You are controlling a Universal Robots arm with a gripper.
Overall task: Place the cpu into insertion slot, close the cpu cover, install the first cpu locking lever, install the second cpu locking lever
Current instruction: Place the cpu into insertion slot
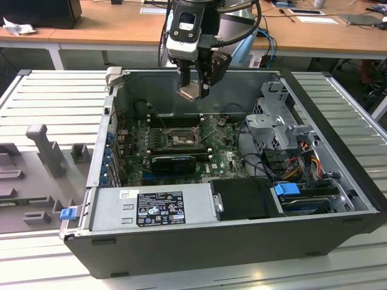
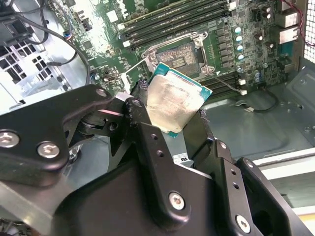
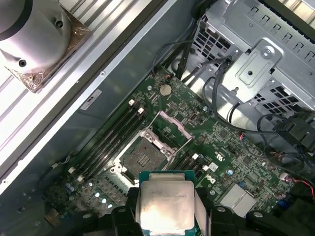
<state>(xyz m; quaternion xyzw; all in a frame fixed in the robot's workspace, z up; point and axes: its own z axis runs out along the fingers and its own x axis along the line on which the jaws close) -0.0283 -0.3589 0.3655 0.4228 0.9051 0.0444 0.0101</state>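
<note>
The pincer is clenched on the cpu, gripping it by two opposite edges with its metal top showing in both wrist views. It hangs in the air above the open case, near the rear wall.

In the exterior view the slot lies at about 6 o'clock from the cpu, well apart from it and lower, on the motherboard. A graphics card sits just past the slot, again at 6 o'clock.

In the first wrist view the slot is bare, its dark pin field exposed, and the cover seems swung up and away from it. The thin levers look unhooked, though that is hard to tell.

By my reading, the pick-up is finished. The cpu is picked up and held over the board but not seated. Closing the cover and fastening both levers are still to do.
</note>
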